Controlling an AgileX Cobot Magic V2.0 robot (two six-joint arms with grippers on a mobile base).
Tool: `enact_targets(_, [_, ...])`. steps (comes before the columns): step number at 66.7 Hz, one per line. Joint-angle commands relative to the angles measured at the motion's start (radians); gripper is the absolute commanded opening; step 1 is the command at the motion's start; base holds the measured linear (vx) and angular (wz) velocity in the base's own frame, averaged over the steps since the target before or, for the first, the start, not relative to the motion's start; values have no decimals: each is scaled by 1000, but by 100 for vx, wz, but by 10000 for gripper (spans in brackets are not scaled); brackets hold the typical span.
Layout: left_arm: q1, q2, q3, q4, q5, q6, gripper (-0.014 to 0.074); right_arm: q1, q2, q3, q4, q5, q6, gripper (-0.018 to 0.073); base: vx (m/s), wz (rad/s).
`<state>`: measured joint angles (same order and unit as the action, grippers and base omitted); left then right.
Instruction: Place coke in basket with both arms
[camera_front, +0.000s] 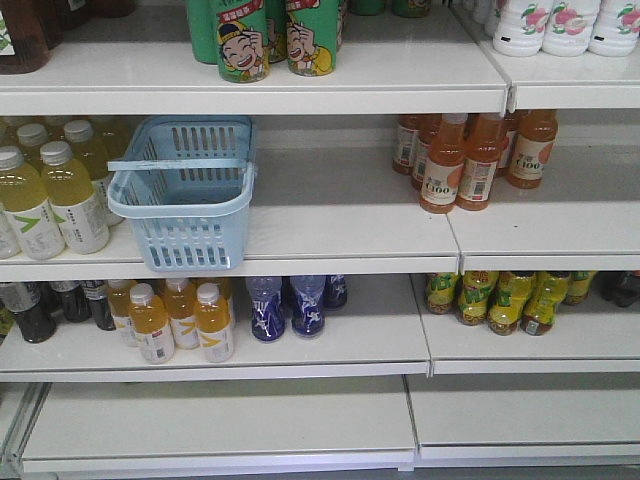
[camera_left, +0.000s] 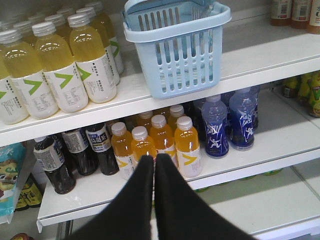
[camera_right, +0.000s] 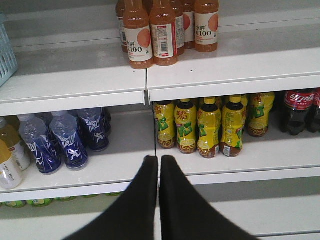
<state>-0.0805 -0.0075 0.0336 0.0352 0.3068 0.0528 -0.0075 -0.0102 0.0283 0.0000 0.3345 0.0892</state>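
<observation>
On the middle shelf (camera_front: 340, 235), pale yellow bottles (camera_front: 45, 195) stand at the far left. Just right of them the basket (camera_front: 185, 190) sits at the shelf's near edge, upright, with its handle (camera_front: 180, 160) folded flat across the rim. Well to the right on the same shelf stand the orange bottles (camera_front: 465, 160).

On the shelf below, from left to right, are dark bottles (camera_front: 40, 310), amber bottles (camera_front: 175, 320), blue bottles (camera_front: 285, 305) and yellow-green bottles (camera_front: 500, 298).

In the left wrist view the left gripper (camera_left: 153, 162) has its fingers pressed together on nothing. It sits near the amber bottles, with the basket up and to the right.

The right gripper (camera_right: 159, 161) shows only a thin slit between its fingers and also holds nothing. It sits between the blue and yellow-green bottles, and cola bottles (camera_right: 297, 107) stand at the far right.

I can tell where the coke is: just right of the yellow-green bottles.
</observation>
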Motion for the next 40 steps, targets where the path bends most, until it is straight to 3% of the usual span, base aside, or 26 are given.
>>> enact_targets(1, [1,-19,-1,-3,-64,-10,-6,-7,-18,11,-7,-70,-8,-4,0,0])
enact_targets(40, [1,-19,-1,-3,-64,-10,-6,-7,-18,11,-7,-70,-8,-4,0,0])
